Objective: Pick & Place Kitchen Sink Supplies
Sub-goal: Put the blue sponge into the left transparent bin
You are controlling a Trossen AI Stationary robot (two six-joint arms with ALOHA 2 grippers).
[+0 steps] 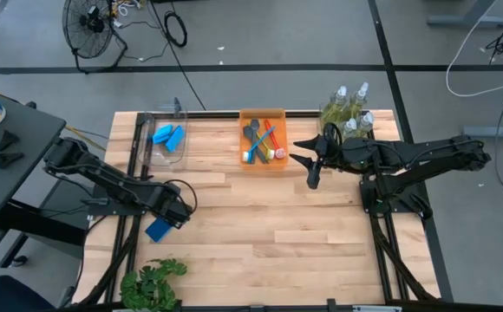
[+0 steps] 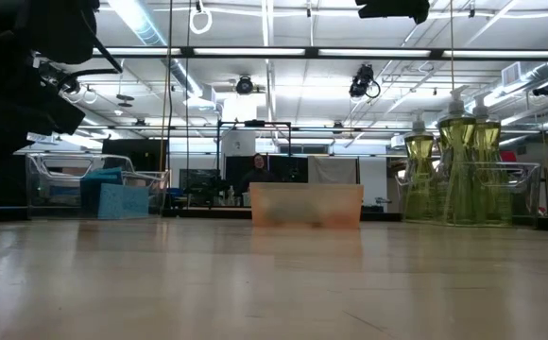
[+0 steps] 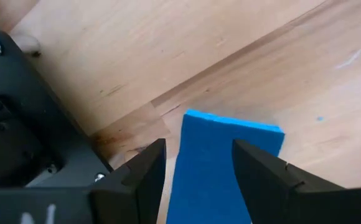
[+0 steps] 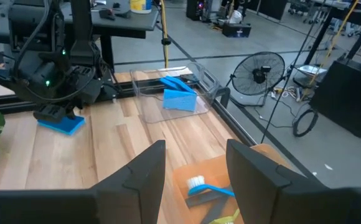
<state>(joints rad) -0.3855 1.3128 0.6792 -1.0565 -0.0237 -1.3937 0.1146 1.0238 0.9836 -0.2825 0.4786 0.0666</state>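
One soft, light blue sponge point(image 3: 221, 163) is straddled by the spread left gripper point(image 3: 199, 165), best pinched across its flat sides.

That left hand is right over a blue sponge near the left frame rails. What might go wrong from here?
1. The sponge lies between the left hand's open fingers but off-centre, so closing might pinch only a side and let it twist or slip.
2. It sits close to the left frame rails; a nudge could push it against them.
3. The bin already holds two sponges, so a third may land on its rim.
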